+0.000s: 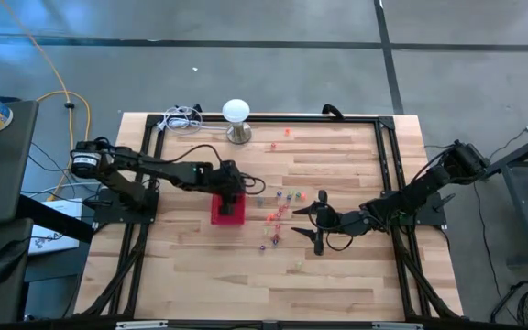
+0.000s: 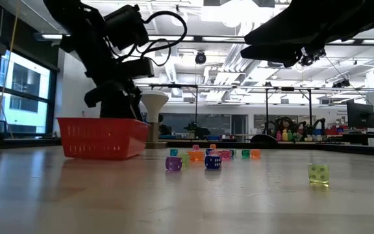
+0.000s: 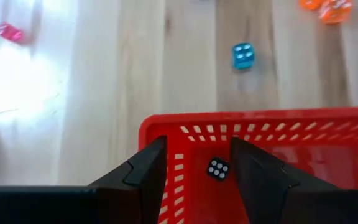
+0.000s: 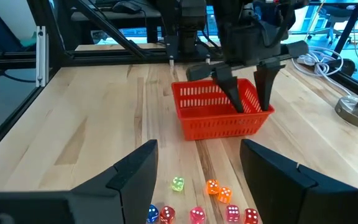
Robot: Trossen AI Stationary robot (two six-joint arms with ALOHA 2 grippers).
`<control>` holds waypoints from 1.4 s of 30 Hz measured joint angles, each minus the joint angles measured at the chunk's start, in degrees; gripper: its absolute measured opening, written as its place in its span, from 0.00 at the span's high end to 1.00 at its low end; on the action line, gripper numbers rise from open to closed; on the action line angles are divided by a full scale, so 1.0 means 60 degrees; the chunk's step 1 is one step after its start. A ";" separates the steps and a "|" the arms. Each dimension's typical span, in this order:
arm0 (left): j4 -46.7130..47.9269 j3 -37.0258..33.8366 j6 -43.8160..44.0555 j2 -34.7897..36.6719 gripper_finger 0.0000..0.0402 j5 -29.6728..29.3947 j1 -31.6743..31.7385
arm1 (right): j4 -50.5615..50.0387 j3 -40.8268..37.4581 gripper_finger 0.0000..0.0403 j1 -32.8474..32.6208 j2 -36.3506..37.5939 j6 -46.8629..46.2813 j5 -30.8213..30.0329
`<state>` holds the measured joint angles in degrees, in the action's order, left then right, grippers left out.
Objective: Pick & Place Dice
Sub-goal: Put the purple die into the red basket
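Note:
A small red mesh basket (image 1: 228, 212) stands on the wooden table. My left gripper (image 3: 197, 148) hangs open just above it, its fingers on either side of a black die with white pips (image 3: 217, 168) that lies inside the basket. Many tiny coloured dice (image 1: 278, 215) are scattered on the table to the right of the basket; the low view shows a purple die (image 2: 173, 163), a blue die (image 2: 213, 161) and a yellow-green die (image 2: 317, 172). My right gripper (image 4: 197, 152) is open and hovers over the right part of the scatter (image 1: 302, 222), facing the basket (image 4: 219, 111).
A white dome-shaped lamp on a metal foot (image 1: 236, 119) stands at the far edge, with coiled cables (image 1: 181, 117) beside it. Two stray dice (image 1: 280, 137) lie near the far edge. Black frame rails (image 1: 388, 174) border the table left and right.

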<state>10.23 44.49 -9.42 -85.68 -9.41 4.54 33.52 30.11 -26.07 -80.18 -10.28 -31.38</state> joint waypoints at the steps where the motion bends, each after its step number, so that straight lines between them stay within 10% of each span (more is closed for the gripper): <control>1: 0.0048 -0.0001 0.0005 0.0046 0.59 -0.0067 -0.0013 | 0.0000 0.0000 0.46 -0.0003 0.0000 0.0000 0.0000; 12: 0.0147 -0.0004 0.0227 0.1516 0.59 -0.0413 -0.1037 | -0.0051 0.0000 0.46 -0.0001 0.0000 0.0000 -0.0002; 19: -0.0392 0.0000 0.0734 0.1670 0.59 0.1807 -0.2353 | -0.0047 0.0000 0.46 -0.0001 0.0000 0.0000 -0.0024; 42: -0.1334 0.0000 0.1746 0.0479 0.59 0.0233 -0.4322 | 0.0351 -0.0004 0.46 -0.0040 0.0161 -0.0335 0.0754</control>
<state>2.23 44.49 1.06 -82.81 -8.01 -21.40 35.62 30.09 -26.30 -79.22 -12.29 -26.85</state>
